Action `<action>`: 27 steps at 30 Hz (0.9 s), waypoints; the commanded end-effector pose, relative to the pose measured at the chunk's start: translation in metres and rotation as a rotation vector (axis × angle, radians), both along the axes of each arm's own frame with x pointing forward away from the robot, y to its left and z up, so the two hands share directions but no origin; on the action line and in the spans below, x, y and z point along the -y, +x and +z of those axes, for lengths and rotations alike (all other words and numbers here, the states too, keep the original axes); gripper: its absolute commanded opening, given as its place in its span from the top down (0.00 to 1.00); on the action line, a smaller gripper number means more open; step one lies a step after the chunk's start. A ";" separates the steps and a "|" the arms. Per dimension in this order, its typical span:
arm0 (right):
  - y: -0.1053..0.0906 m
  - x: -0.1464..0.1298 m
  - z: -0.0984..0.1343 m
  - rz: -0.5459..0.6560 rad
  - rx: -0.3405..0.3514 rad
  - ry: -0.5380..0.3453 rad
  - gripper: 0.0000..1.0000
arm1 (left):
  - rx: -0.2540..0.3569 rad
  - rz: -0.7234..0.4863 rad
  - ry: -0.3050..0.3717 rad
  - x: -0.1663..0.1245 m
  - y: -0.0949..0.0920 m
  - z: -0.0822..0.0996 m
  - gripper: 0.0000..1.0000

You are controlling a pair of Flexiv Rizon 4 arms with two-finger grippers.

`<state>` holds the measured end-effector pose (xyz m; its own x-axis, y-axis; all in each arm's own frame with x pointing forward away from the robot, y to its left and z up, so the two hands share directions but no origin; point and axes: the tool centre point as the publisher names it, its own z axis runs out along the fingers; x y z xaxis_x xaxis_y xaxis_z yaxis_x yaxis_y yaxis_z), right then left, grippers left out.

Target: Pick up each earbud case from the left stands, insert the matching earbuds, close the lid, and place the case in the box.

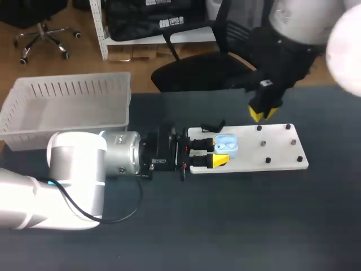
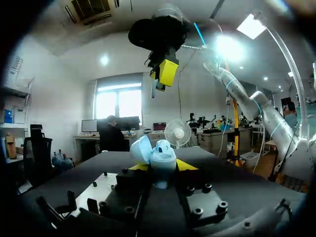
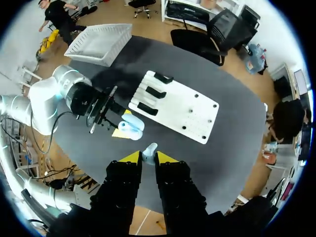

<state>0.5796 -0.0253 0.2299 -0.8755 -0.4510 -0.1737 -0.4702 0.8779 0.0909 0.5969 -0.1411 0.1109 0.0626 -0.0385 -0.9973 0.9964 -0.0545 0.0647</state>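
Wore glossy white rounded shells on the left arm [image 1: 76,164] and right arm [image 1: 302,22]; silver wrist barrel [image 1: 121,153], black screw-studded finger blocks [image 2: 202,206], thin black cable [image 1: 139,195], bright yellow fingertips [image 1: 221,160]

The silver-and-white left arm [image 1: 79,164] is laid low and level across the table. Its black, yellow-tipped left gripper [image 1: 221,151] is closed from both sides on a pale blue plastic earbud case [image 1: 226,143], whose lid is open. The black-wristed right arm [image 1: 282,51] is held high. Its yellow-tipped right gripper [image 3: 144,157] is pointed downward and pinched on a small pale earbud [image 3: 149,149].
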 end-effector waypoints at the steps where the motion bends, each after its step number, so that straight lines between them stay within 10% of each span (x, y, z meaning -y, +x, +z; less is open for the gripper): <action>1: 0.004 -0.016 -0.004 0.022 -0.018 -0.004 1.00 | 0.004 0.007 -0.004 0.000 -0.002 -0.001 1.00; 27: -0.012 -0.058 -0.045 0.141 -0.056 0.002 1.00 | 0.004 0.007 -0.004 0.000 -0.002 -0.001 1.00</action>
<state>0.5686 0.0321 0.1867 -0.8122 -0.5704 -0.1226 -0.5827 0.8033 0.1230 0.5969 -0.1411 0.1109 0.0626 -0.0385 -0.9973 0.9964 -0.0545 0.0647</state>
